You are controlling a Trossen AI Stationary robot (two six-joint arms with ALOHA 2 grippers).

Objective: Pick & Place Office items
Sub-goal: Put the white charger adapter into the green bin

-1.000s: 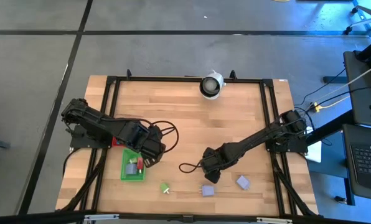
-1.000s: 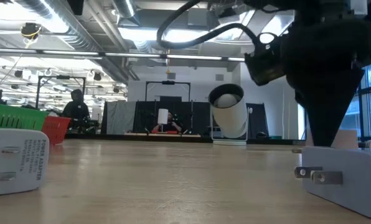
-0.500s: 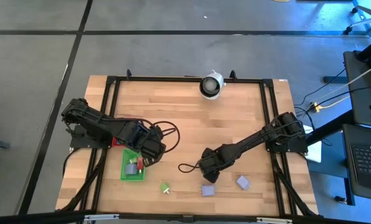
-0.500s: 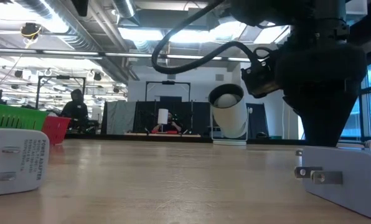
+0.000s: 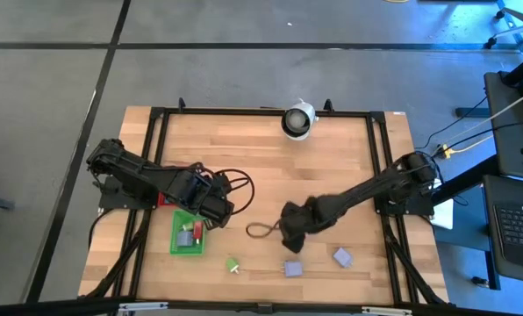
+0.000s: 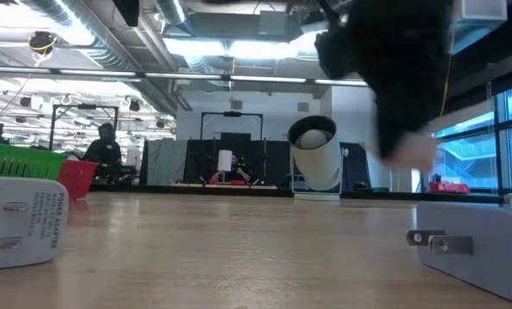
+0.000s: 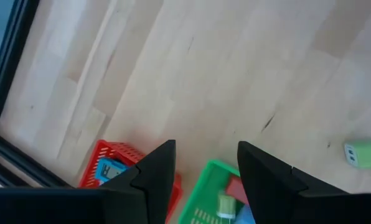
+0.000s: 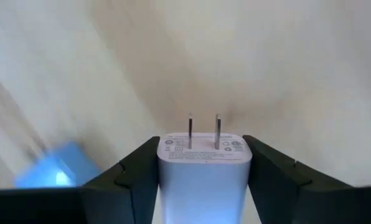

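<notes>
Right wrist view showed the right claw (image 8: pixel 201 177) clamped on a lavender charger (image 8: pixel 201 167), prongs forward. Held the left claw (image 7: pixel 204 165) parted above a green tray (image 7: pixel 204 199) and red tray (image 7: pixel 114 155).

I see the wooden table (image 5: pixel 332 158), black-framed, from above. On it: white round obj w/ black centre (image 5: pixel 297 120) at far edge; green mesh tray (image 5: pixel 177 243) under the left fingers (image 5: pixel 216 211), red tray (image 5: pixel 164 200) just beside it. Near front edge, a small green plug (image 5: pixel 232 265), then two lavender adapters (image 5: pixel 293 269) (image 5: pixel 342 256), one just below the right fingers (image 5: pixel 293 240), other well to their side.
</notes>
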